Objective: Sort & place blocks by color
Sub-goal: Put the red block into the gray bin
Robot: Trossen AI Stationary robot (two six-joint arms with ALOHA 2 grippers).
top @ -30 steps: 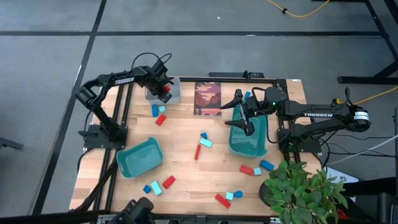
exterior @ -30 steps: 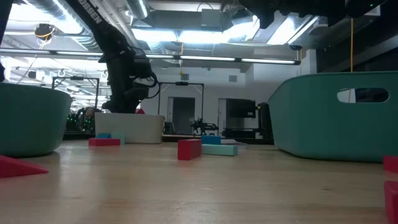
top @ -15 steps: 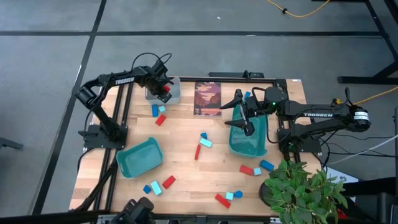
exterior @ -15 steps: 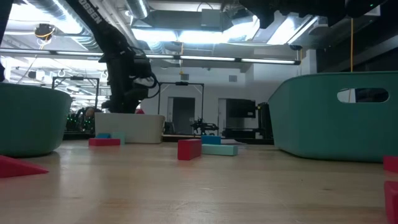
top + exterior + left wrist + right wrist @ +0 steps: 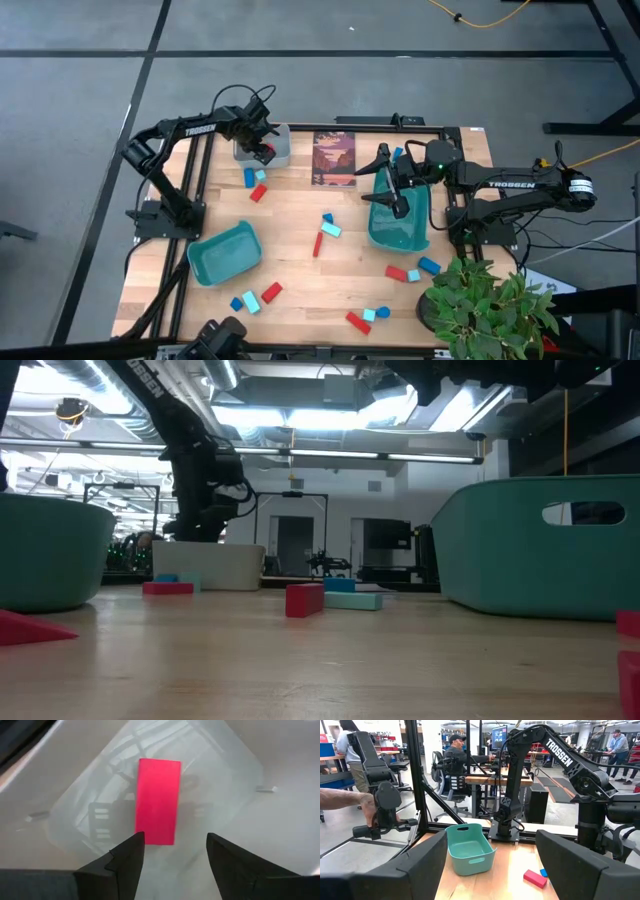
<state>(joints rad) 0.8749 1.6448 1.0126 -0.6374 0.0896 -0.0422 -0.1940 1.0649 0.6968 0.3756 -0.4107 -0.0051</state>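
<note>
Fingers spread, the left gripper (image 5: 172, 852) hangs over the far-left grey bin (image 5: 280, 150) where a red block (image 5: 157, 801) lies, apparently just dropped; next, fetch another block.

High view straight down over table (image 5: 300, 215); low view level at tabletop; both show grey bin (image 5: 272, 148) (image 5: 208, 566); left wrist view down into it, right wrist view forward.

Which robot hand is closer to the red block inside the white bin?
The left. The left gripper hovers open right above the red block in the white bin; the right gripper is across the table, over a teal bin.
</note>
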